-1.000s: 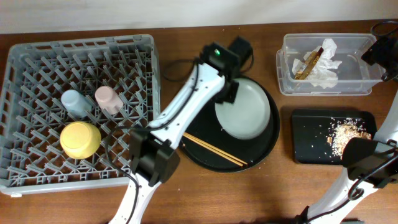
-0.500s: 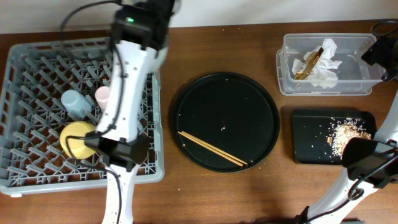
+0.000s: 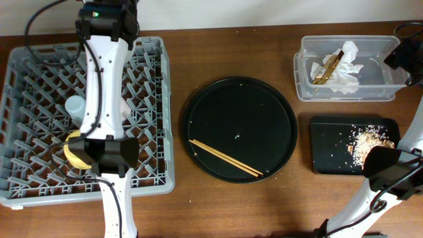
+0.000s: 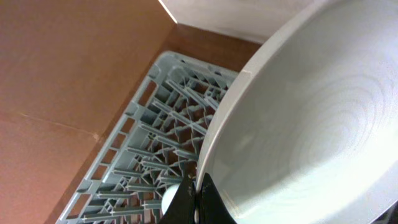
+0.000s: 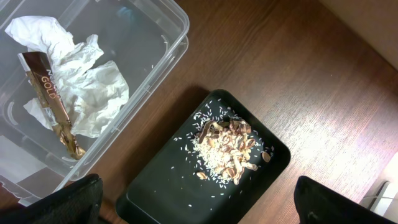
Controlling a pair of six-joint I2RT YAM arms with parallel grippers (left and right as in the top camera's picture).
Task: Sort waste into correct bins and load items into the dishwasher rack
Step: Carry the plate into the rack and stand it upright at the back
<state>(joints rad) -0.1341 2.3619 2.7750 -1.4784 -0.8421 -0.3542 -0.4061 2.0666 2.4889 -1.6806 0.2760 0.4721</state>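
Note:
My left gripper [image 4: 196, 200] is shut on the rim of the pale grey plate [image 4: 311, 124] and holds it tilted over the far side of the grey dishwasher rack [image 3: 39, 79]; the rack also shows in the left wrist view [image 4: 149, 118]. In the overhead view the arm hides the plate and the pink cup. The light-blue cup [image 3: 74, 106] and the yellow bowl [image 3: 75, 151] sit in the rack. The chopsticks [image 3: 225, 157] lie on the round black tray [image 3: 251, 106]. My right gripper [image 5: 205, 205] is open above the shallow black tray [image 5: 161, 186].
The clear tub [image 3: 304, 66] at the back right holds the white napkin [image 5: 93, 87] and the tan-gold wrapper [image 5: 53, 106]. The shallow black tray [image 3: 330, 152] in front of it holds food scraps [image 5: 227, 146] and scattered rice. My left arm spans the rack front to back.
My left gripper lifted the plate off the round black tray and carried it left to the rack's far side. Only the chopsticks remain on the round tray. The right arm has not moved.

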